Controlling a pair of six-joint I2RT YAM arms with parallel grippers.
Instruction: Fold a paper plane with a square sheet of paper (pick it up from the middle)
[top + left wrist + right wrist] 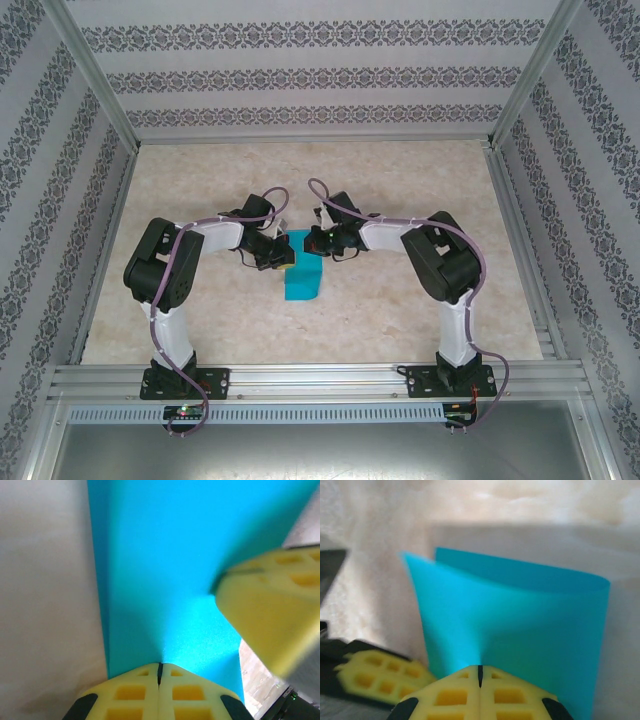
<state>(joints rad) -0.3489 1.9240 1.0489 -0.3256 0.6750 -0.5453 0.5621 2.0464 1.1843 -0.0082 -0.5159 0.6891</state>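
Both my grippers meet over the middle of the table (420,190). My left gripper (160,672) has its yellow fingers pressed together, pinching an edge of the square sheet of paper (165,570). The sheet runs away from the tips as a broad teal-blue band. My right gripper (480,672) is clamped tight on the sheet too. From that wrist I see the paper doubled over: two layers with a soft rounded bend on the right, not creased flat. From above, the sheet sits between and just below the two grippers, reaching toward my bases. The grippers are just beside each other.
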